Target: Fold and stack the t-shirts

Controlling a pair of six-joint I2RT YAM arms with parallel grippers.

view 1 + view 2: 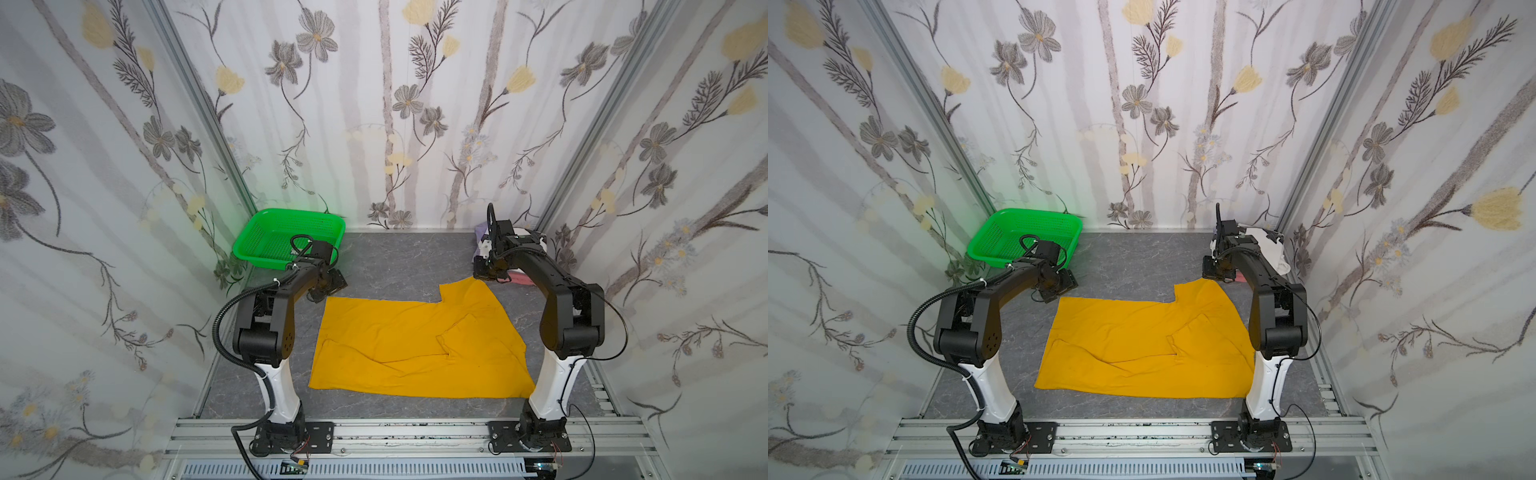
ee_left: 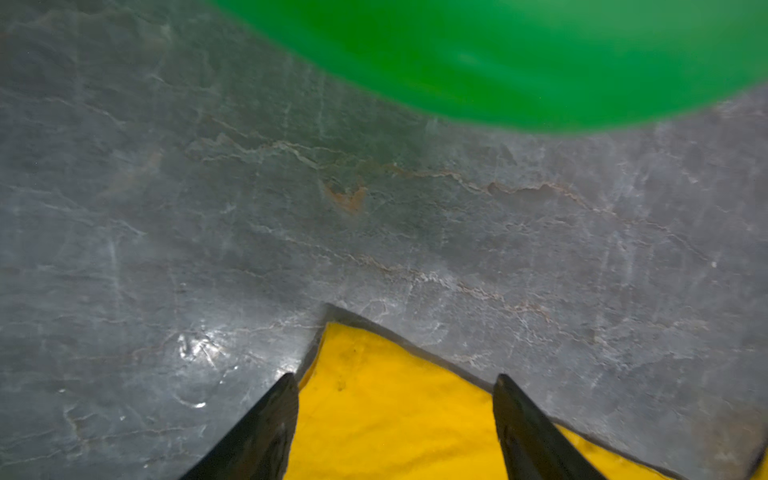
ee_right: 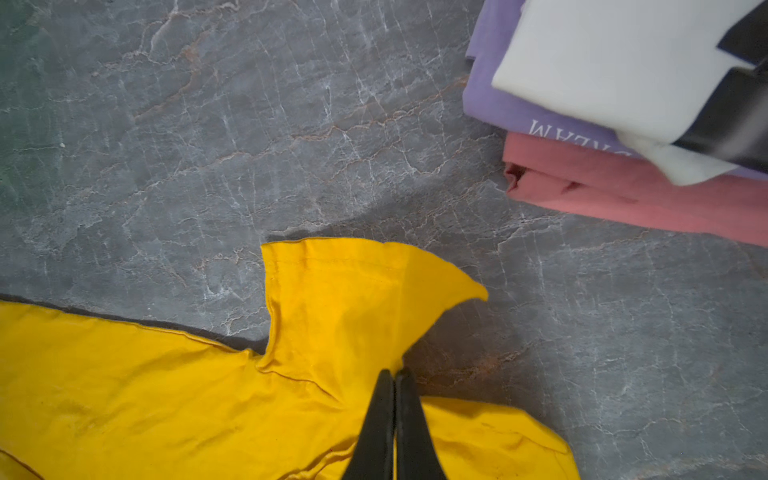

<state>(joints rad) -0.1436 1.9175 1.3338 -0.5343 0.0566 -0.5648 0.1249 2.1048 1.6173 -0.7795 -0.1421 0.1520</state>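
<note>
on the grey marbled worktop (image 1: 395, 257), the plain mustard-yellow cloth t-shirt (image 1: 415, 349) takes up the middle. it is spread mostly flat, with creases and a doubled flap across its near half, so it reads as the one tee not yet folded. its hem runs along the left edge and one sleeve (image 3: 353, 291) points to the far right.

the two black and white arms stand at the near corners and reach to the shirt's far edge. the left arm (image 1: 286, 299) is at the far left corner and the right arm (image 1: 548, 282) is at the sleeve, most likely so the cloth can be lifted evenly from both ends.

the bright green perforated plastic basket (image 1: 274, 232) sits at the far left, upright against the wall and empty as far as the top views show.

at the far right lies a stack of folded tees (image 3: 623, 124), kept out of the folding area. a salmon-pink tee (image 3: 623, 195) is at the bottom, a pale lavender tee (image 3: 519, 108) with white lettering lies on it, and a white tee with black print (image 3: 602, 62) is on top.

the right jaws are clenched on the yellow cloth beside the sleeve, where puckers gather at their tips and the sleeve's tip curls up. the left jaws stand parted, with the far left corner of the shirt (image 2: 353, 357) lying between them and not pinched. my guess is that a pinch there is the step in hand.
</note>
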